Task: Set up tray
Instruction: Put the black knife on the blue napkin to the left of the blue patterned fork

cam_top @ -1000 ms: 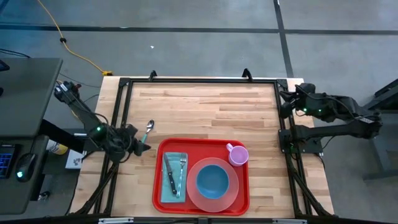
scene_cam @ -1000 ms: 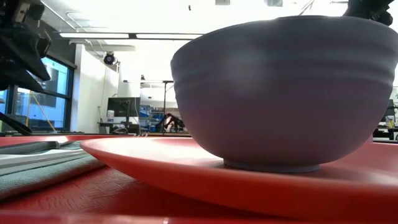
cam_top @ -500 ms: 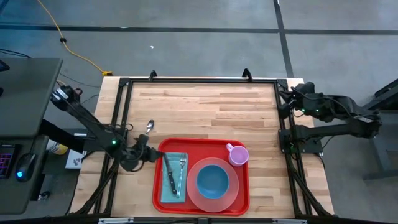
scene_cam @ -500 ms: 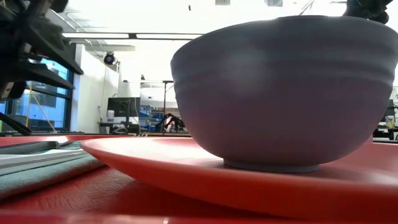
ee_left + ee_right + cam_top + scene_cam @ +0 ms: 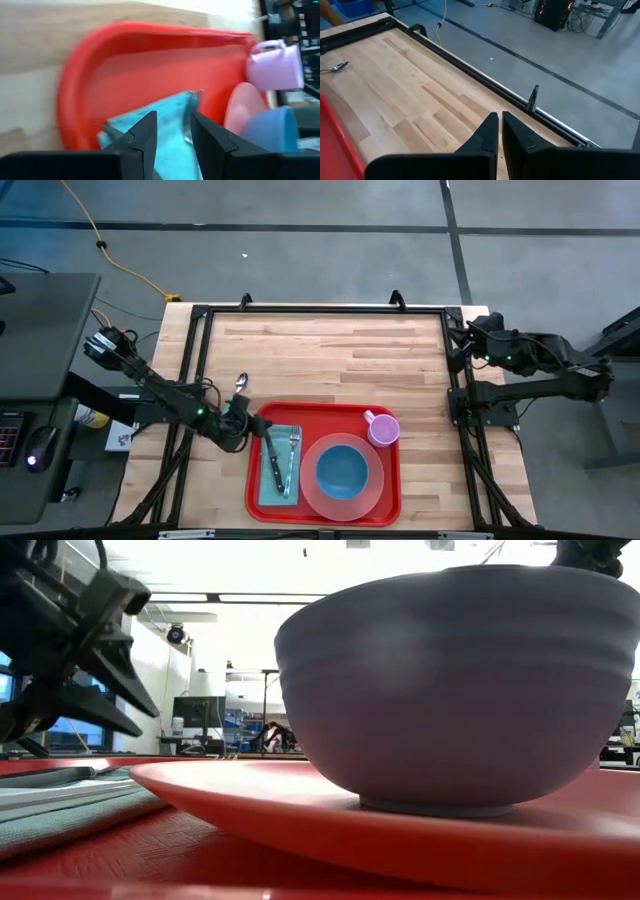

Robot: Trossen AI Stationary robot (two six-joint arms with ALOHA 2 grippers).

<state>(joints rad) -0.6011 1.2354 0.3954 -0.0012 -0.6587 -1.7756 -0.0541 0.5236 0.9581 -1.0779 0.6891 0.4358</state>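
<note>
Left arm has swung in from the worktop's 9 o'clock edge, and now the left pincer (image 5: 236,430) hangs by the tray's (image 5: 390,490) far-left corner, fingers parted, nothing in them. The tray sits around 6 o'clock, already carrying the napkin (image 5: 266,490) with fork and knife, the plate (image 5: 372,498), bowl (image 5: 341,469) and mug (image 5: 382,428). Only the spoon (image 5: 240,384) looks left out, just off at 10 o'clock. Right pincer (image 5: 498,131) is clenched empty, parked at 2 o'clock.
</note>
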